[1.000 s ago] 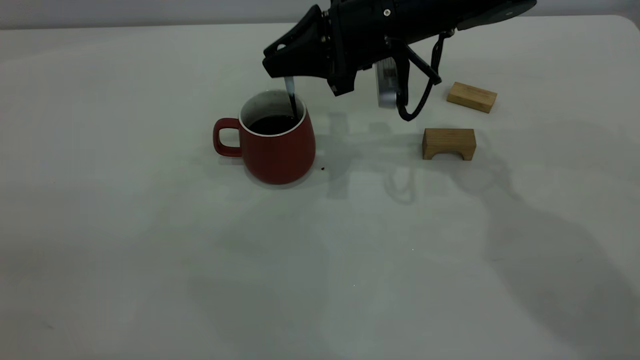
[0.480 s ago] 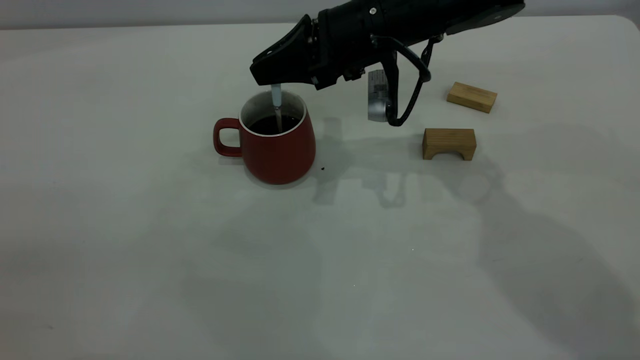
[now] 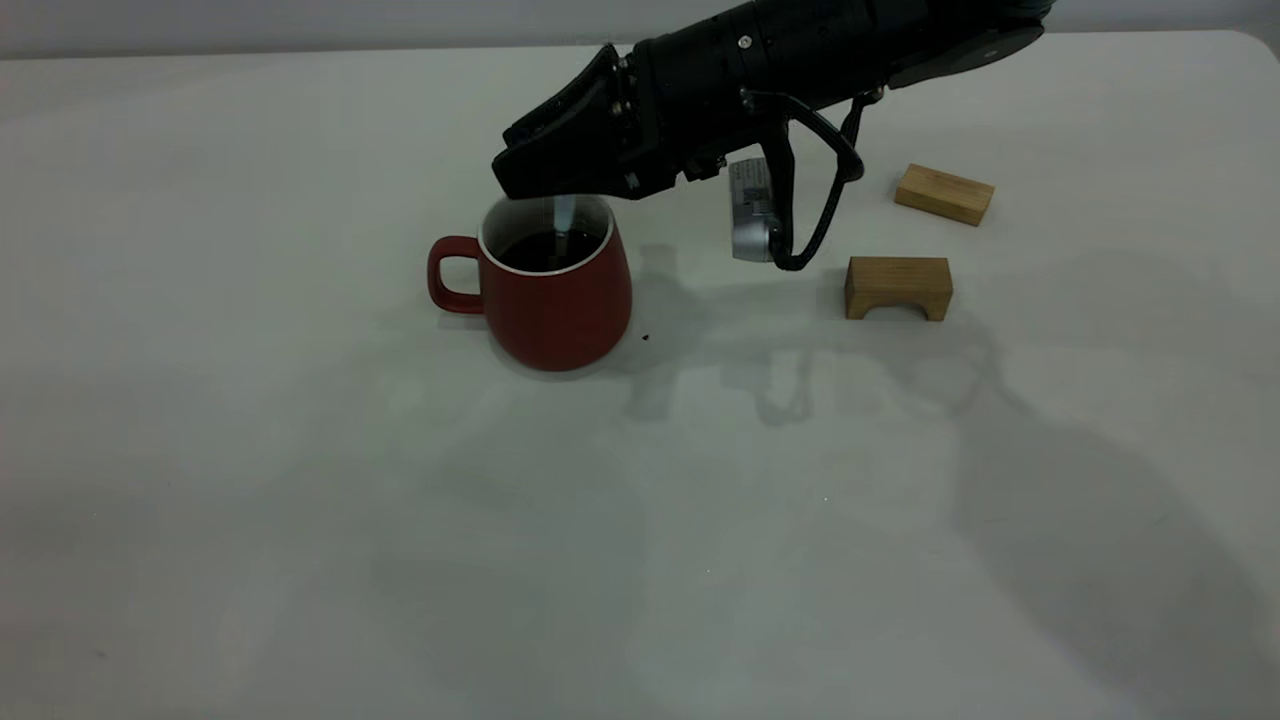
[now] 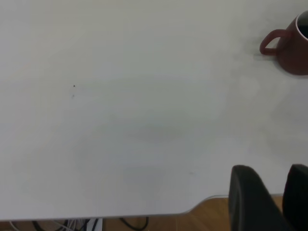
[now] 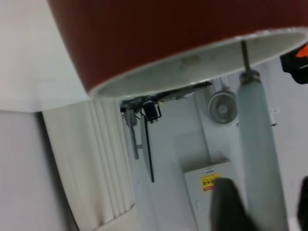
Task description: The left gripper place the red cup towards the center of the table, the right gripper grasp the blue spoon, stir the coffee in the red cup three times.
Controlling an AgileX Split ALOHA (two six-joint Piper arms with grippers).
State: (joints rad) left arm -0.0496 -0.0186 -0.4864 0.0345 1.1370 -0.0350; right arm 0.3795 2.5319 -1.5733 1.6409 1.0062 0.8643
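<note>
Reaching in over the dark red ceramic mug [image 3: 556, 290], the black right gripper [image 3: 548, 178] with its silver-grey block opens around the pale-blue handle of the small spoon [image 3: 563, 218], which stands nearly upright so that its grey metal neck dips into the dark brown coffee [image 3: 545, 251]. The mug stands on the pale grey-white tabletop [image 3: 300, 500], its loop handle turned away from the gripper.

Beyond the mug, on the gripper arm's side, sit two small wooden blocks: an arched one [image 3: 897, 287] nearer the mug and a plain rectangular one [image 3: 943, 194] farther off. Only the exterior view shows these.

The right wrist view instead brings the mug [image 5: 159, 38] close, its white rim filling the picture, with the spoon's handle [image 5: 257, 154] running between two dark fingers [image 5: 228, 204] spread to either side of it.

The left wrist view shows what the exterior does not: the plain black left gripper [image 4: 272, 199] hanging well away from the mug [image 4: 288, 45], past the table's edge [image 4: 144, 211], its dark fingers [image 4: 250, 197] standing apart around nothing.
</note>
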